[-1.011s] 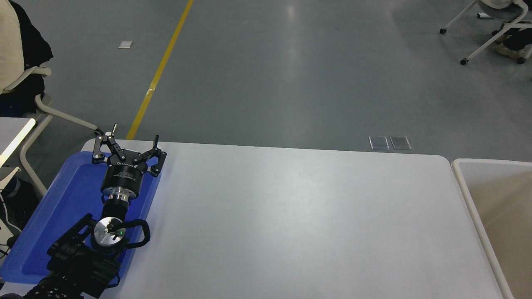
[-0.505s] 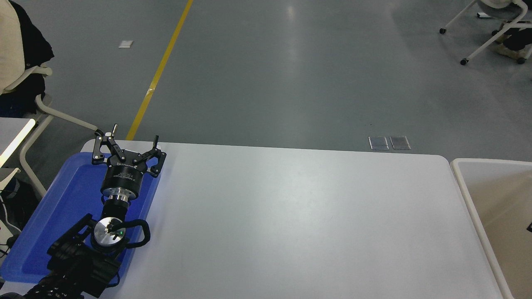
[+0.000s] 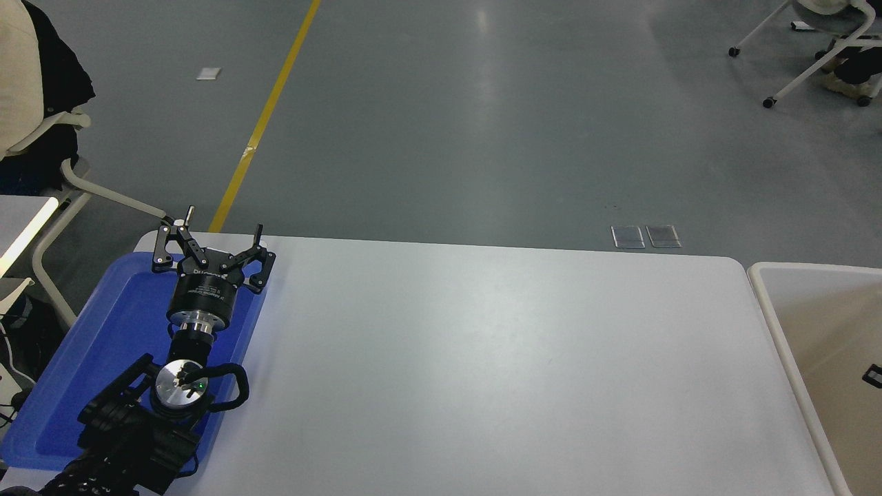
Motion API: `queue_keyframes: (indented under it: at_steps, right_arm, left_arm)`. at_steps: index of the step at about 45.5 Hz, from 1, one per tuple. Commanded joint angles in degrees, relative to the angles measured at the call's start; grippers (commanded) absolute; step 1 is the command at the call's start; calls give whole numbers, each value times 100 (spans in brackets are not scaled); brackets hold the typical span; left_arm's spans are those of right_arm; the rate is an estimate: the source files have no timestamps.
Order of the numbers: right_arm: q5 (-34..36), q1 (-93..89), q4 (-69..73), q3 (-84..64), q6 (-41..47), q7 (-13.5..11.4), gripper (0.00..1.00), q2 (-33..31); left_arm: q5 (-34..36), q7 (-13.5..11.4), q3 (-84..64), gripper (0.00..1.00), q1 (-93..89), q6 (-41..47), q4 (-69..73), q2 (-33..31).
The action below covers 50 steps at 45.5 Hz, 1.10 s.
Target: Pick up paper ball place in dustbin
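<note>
The dustbin (image 3: 813,266) is the white bin with a beige inside, standing off the table's right end and cut off by the picture's edge. Only a small black piece of my right gripper (image 3: 872,375) shows, at the right edge over the bin's inside. The paper ball is out of view. My left gripper (image 3: 212,231) stays parked at the lower left above the blue tray (image 3: 103,344), open with nothing in it.
The white table (image 3: 482,358) spans the middle of the view. A chair with a person on it stands at the far left, and another wheeled chair at the top right on the grey floor.
A black piece of my right gripper has come into view at the right edge over the dustbin and has moved further in. The left arm has not moved.
</note>
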Motion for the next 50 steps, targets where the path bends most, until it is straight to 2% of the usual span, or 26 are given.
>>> queue_keyframes:
  at_steps: [1, 13, 30, 40, 50]
  right_arm:
    - [14, -12, -17, 9, -282, 12, 99, 24]
    - [14, 41, -17, 271, -300, 12, 99, 7]
    - [14, 410, 141, 2223, -344, 30, 100, -371]
    - [14, 594, 1011, 3242, -273, 21, 100, -1012]
    - [14, 656, 1530, 5069, -265, 30, 100, -1162]
  left_arm:
    - [0, 0, -3, 100, 0, -1, 0, 1]
    - [0, 0, -3, 100, 0, -1, 0, -8]
    - [0, 0, 5, 100, 0, -1, 0, 1]
    - [0, 0, 5, 100, 0, -1, 0, 1]
    - [0, 0, 5, 100, 0, -1, 0, 1]
